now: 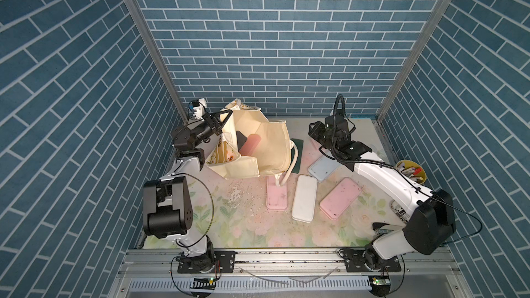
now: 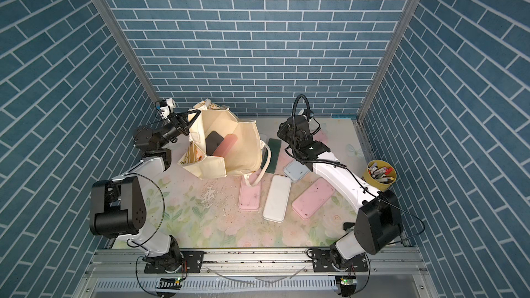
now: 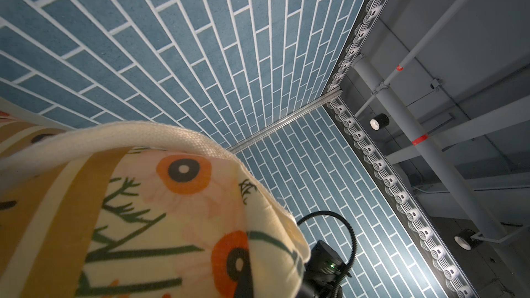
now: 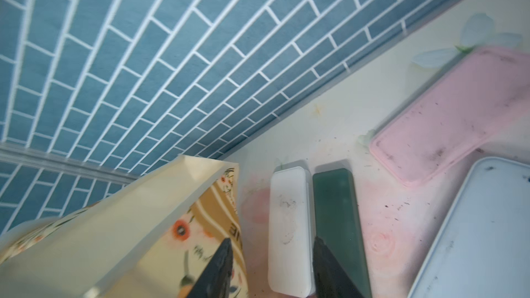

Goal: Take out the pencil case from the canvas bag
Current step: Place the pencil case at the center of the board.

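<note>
1. We see the left pincer [image 1: 223, 123] clamped on the canvas bag [image 1: 272, 150] rim, mouth held open.
2. The pink pencil case [image 1: 250, 145] leans inside, beside a dark case [image 1: 241, 139].
3. The right pincer [image 4: 272, 240] hangs part-open, empty.
4. We judge the pencil case light, stiff, smooth: grip its raised end.

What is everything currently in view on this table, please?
cream canvas tote bag: one, cream, flower-printed, back left.
black flat pencil case: one, black, inside bag.
salmon flat pencil case: one, salmon, inside bag.
dark green flat pencil case: one, green, beside bag.
white flat pencil cases: two, white; mid-table, and another between bag and green case.
pale pink flat pencil cases: three, pink; two mid-table, one under right arm.
light blue flat pencil case: one, blue, by right forearm.
yellow pen cup: one, yellow, right edge, holding markers.
left pincer: one, black, shut on bag's rim.
right pincer: one, black, open over white and green cases.
</note>
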`<state>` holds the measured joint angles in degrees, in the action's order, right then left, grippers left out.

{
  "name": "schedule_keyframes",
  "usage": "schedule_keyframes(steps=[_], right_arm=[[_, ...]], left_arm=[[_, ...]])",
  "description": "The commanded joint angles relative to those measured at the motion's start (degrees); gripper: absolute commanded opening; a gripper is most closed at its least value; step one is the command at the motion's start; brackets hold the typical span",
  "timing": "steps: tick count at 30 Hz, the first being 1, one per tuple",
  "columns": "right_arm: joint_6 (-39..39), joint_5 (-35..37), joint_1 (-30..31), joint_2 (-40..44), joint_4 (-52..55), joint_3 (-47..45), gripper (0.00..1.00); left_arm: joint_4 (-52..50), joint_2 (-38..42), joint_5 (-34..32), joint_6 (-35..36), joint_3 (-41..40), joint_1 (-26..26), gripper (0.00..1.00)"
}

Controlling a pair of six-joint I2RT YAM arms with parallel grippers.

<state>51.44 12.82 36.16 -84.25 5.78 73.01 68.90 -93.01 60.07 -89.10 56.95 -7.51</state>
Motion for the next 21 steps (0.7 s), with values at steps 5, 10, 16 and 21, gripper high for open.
schedule_keyframes(steps=[5,10,16,21], right_arm=[[-10.78,0.05,10.09,0.47,-5.24,6.55,0.43],[-11.45,-6.94,14.67,-5.00,-5.91,11.58,0.41],[-11.58,-11.56,18.86,-12.38,-6.19,15.76,0.39],[-10.35,-12.03,20.01,-18.05,-4.84,17.98,0.38]], left_arm=[[-5.30,2.81,0.02,8.63,0.62,2.18,0.03],[-6.68,3.63,0.39,10.54,0.82,2.84,0.04],[-2.94,4.07,0.44,8.68,0.81,3.11,0.04],[5.18,3.24,0.44,3.48,1.23,3.37,0.05]])
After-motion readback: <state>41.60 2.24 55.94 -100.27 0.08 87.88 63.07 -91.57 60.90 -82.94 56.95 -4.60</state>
